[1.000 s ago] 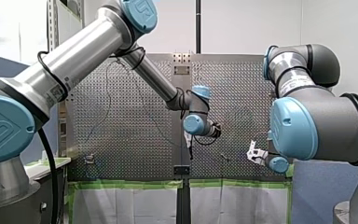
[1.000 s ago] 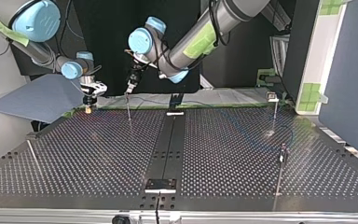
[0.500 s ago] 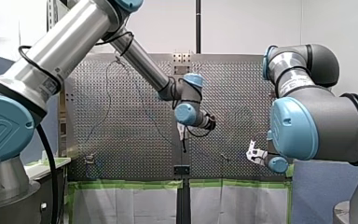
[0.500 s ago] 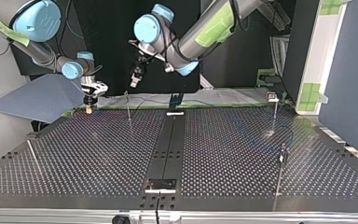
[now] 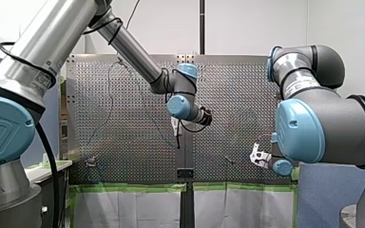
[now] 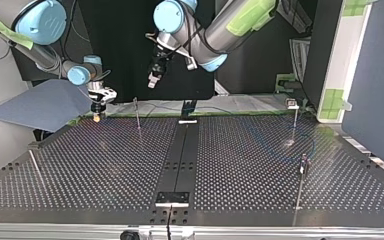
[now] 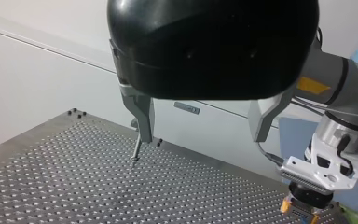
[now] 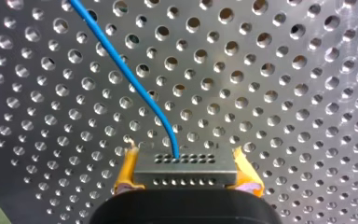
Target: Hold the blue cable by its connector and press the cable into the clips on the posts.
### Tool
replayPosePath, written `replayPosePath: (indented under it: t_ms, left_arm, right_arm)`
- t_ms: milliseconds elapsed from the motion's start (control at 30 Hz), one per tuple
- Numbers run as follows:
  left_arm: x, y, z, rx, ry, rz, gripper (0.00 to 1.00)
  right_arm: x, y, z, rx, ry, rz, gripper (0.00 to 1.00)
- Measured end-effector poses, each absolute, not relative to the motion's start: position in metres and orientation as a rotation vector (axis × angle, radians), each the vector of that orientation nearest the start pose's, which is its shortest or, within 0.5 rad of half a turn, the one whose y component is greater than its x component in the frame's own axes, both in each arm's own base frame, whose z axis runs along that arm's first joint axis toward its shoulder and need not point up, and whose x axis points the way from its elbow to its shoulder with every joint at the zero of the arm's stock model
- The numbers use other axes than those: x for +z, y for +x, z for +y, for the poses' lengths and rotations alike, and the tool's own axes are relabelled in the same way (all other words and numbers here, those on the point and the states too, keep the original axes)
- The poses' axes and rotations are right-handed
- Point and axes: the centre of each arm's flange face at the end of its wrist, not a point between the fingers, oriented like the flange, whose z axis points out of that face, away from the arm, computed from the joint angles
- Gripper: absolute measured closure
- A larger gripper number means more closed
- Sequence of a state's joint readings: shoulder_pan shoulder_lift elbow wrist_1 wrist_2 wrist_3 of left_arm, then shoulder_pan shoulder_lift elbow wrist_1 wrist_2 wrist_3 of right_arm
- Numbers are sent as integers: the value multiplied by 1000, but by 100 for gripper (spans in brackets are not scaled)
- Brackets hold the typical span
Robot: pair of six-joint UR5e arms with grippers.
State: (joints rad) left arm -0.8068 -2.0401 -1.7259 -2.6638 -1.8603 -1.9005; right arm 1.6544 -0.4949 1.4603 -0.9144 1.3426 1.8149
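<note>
The right gripper [image 8: 185,173] clamps the connector [image 8: 185,163] between its yellow pads [image 8: 127,170]: step 1 is complete. The cable [image 8: 121,70] leaves the connector and runs off over the table [image 8: 284,93]. Farther off, the left gripper [image 7: 203,136] hangs above a post [image 7: 135,151], fingers spread and empty. The front view shows the cable held at a post, so the pressing is judged begun.

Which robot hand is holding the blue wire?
My right gripper: its yellow pads clamp the connector of the blue cable. My left gripper is open and holds nothing.
</note>
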Motion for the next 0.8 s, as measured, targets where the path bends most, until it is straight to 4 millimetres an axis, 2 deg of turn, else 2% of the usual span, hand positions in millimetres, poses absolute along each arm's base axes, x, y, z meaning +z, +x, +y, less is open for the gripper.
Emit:
replayPosePath:
  t_ms: [333,800]
  left_arm:
    - [218,312,-475,-596,175,1710,0]
    - [246,290,-437,-673,29,1607,0]
  right_arm:
    - [-63,217,-672,1579,1385,-1298,100]
    - [-61,218,-667,1548,1417,-1304,100]
